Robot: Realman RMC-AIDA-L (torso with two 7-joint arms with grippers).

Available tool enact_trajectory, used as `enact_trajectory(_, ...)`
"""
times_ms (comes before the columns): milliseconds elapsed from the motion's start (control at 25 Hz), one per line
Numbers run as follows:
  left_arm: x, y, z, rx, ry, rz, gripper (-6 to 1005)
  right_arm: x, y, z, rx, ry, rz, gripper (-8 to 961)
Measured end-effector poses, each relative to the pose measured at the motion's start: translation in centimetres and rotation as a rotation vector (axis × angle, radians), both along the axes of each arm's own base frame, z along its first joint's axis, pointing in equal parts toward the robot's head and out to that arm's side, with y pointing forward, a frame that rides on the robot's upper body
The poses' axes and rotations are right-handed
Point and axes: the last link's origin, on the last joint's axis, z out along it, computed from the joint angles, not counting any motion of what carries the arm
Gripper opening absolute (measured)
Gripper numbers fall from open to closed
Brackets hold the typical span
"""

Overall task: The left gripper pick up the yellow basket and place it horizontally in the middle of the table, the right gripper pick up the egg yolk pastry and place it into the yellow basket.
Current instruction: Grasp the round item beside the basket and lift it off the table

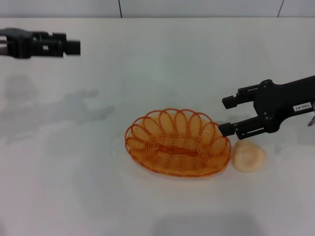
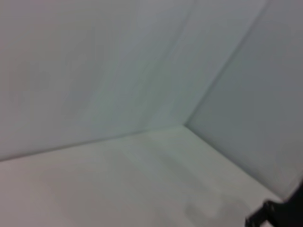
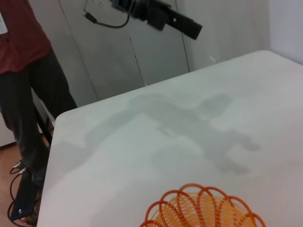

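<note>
Pastry sits on the white worktop (image 1: 74,187) just beside the right end of the yellow basket (image 1: 177,142), touching or nearly touching its rim; I cannot tell which. The egg yolk pastry (image 1: 249,156) is a small rounded bun, pale cream-beige, with a soft matte surface and a shallow dimple on top. The right end effector (image 1: 225,116) hangs directly above and slightly behind it, its two black fingers spread apart, the lower finger close over the basket's right rim and the pastry, gripping nothing. A small white printed label shows on its black arm.

The basket lies flat near the middle of the worktop, its long axis running side to side. It is oval, made of glossy translucent orange-yellow looped wire, with a scalloped rim of arches and a coiled floor; it holds nothing.

The left end effector (image 1: 74,46) is far off at the back left, well apart from the basket, raised over the worktop; its fingers stand open.
</note>
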Motion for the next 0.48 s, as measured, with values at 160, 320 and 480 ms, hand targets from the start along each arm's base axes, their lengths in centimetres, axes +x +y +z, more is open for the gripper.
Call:
enact_trajectory(160, 0.0, 0.1, -1.0, -0.090, 0.123, -0.046, 858, 0.1, 0.1, 0.2, -0.007, -0.022, -0.037, 753)
enact_trajectory(320, 0.4, 0.2, -2.7, -0.190, 0.241, -0.099, 858, 0.2, 0.2, 0.5, -0.008, -0.058, -0.062, 753)
enact_trajectory(480, 0.8, 0.3, -4.6, -0.270, 0.316, -0.125, 858, 0.4, 0.2, 0.6, -0.012, -0.107, -0.086, 753)
